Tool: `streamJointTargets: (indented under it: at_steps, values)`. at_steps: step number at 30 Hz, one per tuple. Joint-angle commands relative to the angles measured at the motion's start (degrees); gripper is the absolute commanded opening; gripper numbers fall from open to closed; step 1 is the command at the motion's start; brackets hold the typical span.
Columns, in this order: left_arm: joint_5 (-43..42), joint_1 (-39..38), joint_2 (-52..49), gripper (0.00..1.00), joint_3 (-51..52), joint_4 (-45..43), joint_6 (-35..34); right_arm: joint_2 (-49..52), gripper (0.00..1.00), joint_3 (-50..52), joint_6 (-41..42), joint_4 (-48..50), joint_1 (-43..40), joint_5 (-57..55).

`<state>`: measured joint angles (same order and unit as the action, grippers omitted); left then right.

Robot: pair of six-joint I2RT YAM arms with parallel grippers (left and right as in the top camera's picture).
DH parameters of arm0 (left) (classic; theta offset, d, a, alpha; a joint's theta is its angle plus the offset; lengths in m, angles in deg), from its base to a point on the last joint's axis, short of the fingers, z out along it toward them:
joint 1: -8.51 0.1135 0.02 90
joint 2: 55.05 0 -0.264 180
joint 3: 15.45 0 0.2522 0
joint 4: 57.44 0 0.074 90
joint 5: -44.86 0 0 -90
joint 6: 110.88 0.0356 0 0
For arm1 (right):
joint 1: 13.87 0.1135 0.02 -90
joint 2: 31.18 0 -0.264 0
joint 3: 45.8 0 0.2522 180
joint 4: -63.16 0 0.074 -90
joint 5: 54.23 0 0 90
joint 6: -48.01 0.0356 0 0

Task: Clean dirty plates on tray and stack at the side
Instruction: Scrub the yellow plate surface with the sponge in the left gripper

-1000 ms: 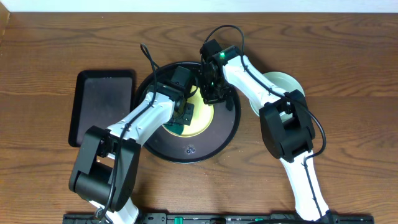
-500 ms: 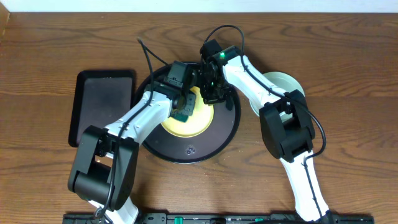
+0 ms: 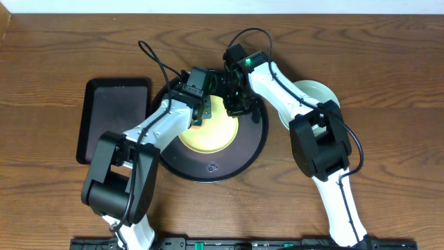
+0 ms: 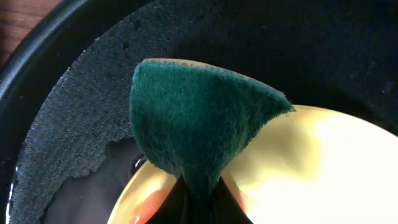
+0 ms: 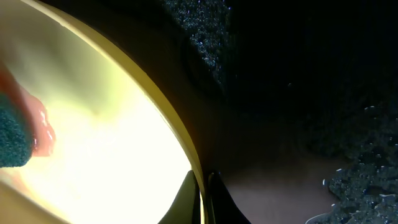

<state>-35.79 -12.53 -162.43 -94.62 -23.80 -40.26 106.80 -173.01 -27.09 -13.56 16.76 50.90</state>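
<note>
Your left fingers (image 3: pixel 202 111) clamp a green sponge (image 4: pixel 199 118) at the yellow plate's (image 3: pixel 215 133) 10 o'clock edge; your right fingers (image 3: pixel 236 105) pinch its 1 o'clock rim, inside the round tray (image 3: pixel 251 149).

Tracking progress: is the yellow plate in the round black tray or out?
In: the yellow plate lies on the round black tray, within its rim; the left gripper holds a green sponge at its edge.

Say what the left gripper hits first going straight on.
The left gripper's sponge leads; it would likely press onto the tray floor just beyond the plate's rim, though depth is unclear.
</note>
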Motion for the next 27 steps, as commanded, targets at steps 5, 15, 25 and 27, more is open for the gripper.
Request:
streamJointTargets:
  at_steps: [5,15,25,27]
  values:
    - [-17.9,0.0,2.4,0.07,-0.4,1.1,6.1,2.3,0.01,1.8,0.7,0.5,1.7,-0.7]
    - [-23.6,0.0,5.0,0.07,-0.4,1.6,8.1,2.3,0.01,1.8,0.7,0.5,1.7,-0.7]
    - [-6.0,0.0,2.3,0.07,1.1,5.3,1.5,2.3,0.01,1.8,0.7,0.5,1.7,-0.7]
    - [-1.4,0.0,2.1,0.07,1.1,9.1,-2.1,2.3,0.01,1.8,0.7,0.5,1.7,-0.7]
